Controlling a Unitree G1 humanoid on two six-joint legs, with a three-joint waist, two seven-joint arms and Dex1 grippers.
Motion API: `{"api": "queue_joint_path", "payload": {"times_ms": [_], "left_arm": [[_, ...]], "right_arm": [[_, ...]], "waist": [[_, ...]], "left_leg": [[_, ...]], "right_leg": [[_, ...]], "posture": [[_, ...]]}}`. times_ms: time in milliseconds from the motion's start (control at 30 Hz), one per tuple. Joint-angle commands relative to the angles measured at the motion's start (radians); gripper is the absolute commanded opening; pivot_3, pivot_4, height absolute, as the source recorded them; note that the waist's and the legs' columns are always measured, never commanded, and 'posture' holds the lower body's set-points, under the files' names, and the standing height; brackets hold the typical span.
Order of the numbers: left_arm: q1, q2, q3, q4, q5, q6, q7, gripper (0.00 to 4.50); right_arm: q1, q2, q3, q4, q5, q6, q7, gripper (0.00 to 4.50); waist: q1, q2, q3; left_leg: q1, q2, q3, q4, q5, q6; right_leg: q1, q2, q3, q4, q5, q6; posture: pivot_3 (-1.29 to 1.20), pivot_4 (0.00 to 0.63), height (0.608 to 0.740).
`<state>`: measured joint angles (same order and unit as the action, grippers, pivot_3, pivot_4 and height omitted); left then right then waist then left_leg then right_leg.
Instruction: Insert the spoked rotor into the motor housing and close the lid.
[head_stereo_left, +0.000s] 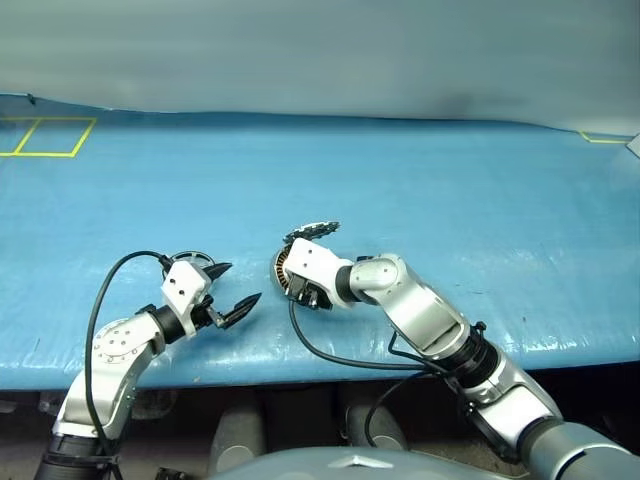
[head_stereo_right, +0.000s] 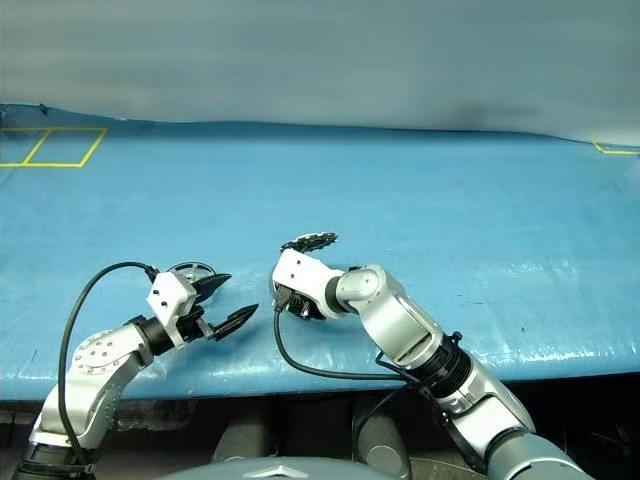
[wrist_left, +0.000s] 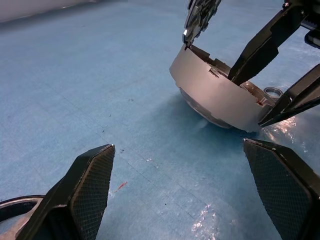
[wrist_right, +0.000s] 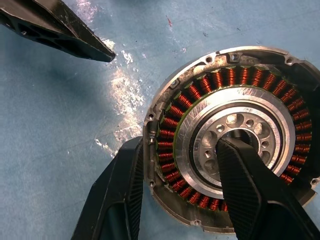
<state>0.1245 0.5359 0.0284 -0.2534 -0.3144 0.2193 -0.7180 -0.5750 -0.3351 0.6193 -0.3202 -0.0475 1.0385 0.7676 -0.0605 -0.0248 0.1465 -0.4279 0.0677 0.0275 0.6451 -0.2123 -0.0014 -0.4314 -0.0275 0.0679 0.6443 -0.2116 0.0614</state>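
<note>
Left eye view: low centre on the blue surface (head_stereo_left: 400, 180), the right pincer (head_stereo_left: 305, 290) grips the motor housing (head_stereo_left: 283, 268), lid (head_stereo_left: 312, 230) raised above it. At lower left, the left pincer (head_stereo_left: 232, 290) gapes empty, the spoked rotor (head_stereo_left: 190, 261) (a dark ring) just behind.

Left wrist view: housing at upper right, tilted.

Right wrist view: one finger (wrist_right: 250, 190) in the hub, the other outside the rim.

Right claw (head_stereo_right: 290, 298) at the motor housing (head_stereo_right: 283, 297), lid (head_stereo_right: 310, 241) raised.
</note>
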Motion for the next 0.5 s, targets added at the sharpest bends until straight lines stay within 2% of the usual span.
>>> {"api": "queue_joint_path", "payload": {"times_ms": [33,267,500], "left_arm": [[0.000,-0.018,-0.002,-0.012,0.007,-0.036,0.006,4.50],[0.025,-0.033,0.000,-0.013,0.010,-0.045,0.010,4.50],[0.027,-0.034,-0.002,-0.010,0.012,-0.046,0.014,4.50]], "right_arm": [[-0.031,-0.027,0.013,-0.053,0.034,0.022,0.029,1.87],[-0.052,-0.052,0.003,-0.095,0.077,0.060,0.023,1.87],[-0.040,0.038,-0.096,-0.087,0.164,0.129,-0.033,1.87]], "waist": [[0.002,0.000,0.000],[0.004,0.000,0.001],[0.000,0.000,0.001]], "left_leg": [[-0.001,0.000,0.000,0.000,0.000,0.000],[-0.001,0.000,0.000,0.000,-0.001,-0.001],[-0.001,0.000,0.000,0.001,-0.001,-0.001]], "right_leg": [[0.000,0.000,0.000,0.000,0.000,0.000],[-0.001,0.000,0.000,0.000,0.000,0.000],[-0.001,0.000,0.000,0.000,0.000,0.000]], "posture": [[0.00,0.150,0.740],[0.00,0.150,0.740],[0.00,0.150,0.740]]}}
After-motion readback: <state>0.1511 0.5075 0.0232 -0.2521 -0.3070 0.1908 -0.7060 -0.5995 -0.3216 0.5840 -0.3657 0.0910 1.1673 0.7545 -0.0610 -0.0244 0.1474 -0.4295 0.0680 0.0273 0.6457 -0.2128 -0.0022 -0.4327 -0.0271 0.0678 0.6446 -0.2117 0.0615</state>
